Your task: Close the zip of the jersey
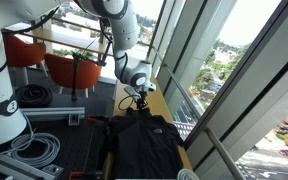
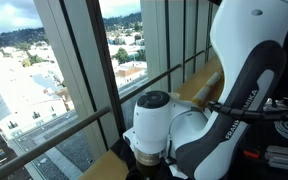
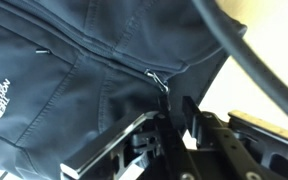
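Note:
The black jersey (image 1: 144,145) lies rumpled on a wooden table. In the wrist view it (image 3: 64,90) fills the left side and shows a white logo. The zip (image 3: 104,55) runs as a thin dark line from upper left down to a small metal pull (image 3: 158,77) near the garment's edge. My gripper (image 3: 176,108) is right at the pull, its two fingers nearly together with the pull at their tips. In an exterior view the gripper (image 1: 139,98) hangs over the jersey's far end. In an exterior view only the wrist (image 2: 154,125) shows; the fingers are hidden.
The wooden table (image 1: 166,108) runs along a large window with metal rails (image 1: 189,100). A coiled grey cable (image 1: 34,150) lies by the robot base. Orange chairs (image 1: 69,68) stand behind. A black cable (image 3: 254,70) crosses the wrist view.

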### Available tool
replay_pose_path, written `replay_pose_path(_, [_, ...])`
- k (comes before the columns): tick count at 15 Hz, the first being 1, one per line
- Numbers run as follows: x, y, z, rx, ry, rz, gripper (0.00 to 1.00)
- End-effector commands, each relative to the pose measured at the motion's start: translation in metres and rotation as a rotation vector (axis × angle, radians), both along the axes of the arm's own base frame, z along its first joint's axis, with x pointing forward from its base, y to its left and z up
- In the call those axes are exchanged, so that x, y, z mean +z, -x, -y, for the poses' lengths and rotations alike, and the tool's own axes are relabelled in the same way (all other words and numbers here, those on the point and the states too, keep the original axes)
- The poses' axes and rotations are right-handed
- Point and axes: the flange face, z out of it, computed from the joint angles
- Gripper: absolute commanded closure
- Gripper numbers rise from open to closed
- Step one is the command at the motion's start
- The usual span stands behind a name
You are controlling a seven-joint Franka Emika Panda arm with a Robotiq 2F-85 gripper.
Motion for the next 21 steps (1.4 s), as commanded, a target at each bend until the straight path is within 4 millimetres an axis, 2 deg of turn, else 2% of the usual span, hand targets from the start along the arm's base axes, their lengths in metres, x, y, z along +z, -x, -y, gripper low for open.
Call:
replay_pose_path(1, [0.005, 0.002, -0.014, -0.015, -0.012, 0.009, 0.45])
replay_pose_path(5, [0.025, 0.009, -0.005, -0.023, -0.034, 0.022, 0.16])
replay_pose_path(7, [0.040, 0.015, 0.008, -0.037, -0.045, 0.027, 0.03])
replay_pose_path(8, [0.046, 0.017, 0.016, -0.043, -0.051, 0.030, 0.00])
replay_pose_path(11, [0.064, 0.023, 0.048, -0.083, -0.064, 0.037, 0.00])
replay_pose_path(21, [0.114, 0.054, 0.191, -0.271, -0.071, 0.009, 0.00])
